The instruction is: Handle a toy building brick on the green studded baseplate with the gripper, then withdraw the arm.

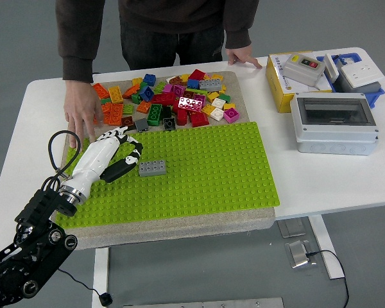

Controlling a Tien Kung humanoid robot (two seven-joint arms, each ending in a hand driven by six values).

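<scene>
Grey brick (153,168) sits on the green studded baseplate (212,173), left of centre; our left hand (112,156), fingers relaxed and empty, lies just beside it. We should withdraw lower left without nudging it.

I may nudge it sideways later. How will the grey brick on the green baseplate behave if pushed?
The grey brick looks like rigid plastic, so probably stiff and light. It sits flat and low on the studded green baseplate, so it likely resists sliding and won't roll. Lifting may need a pull if the studs grip it.
</scene>
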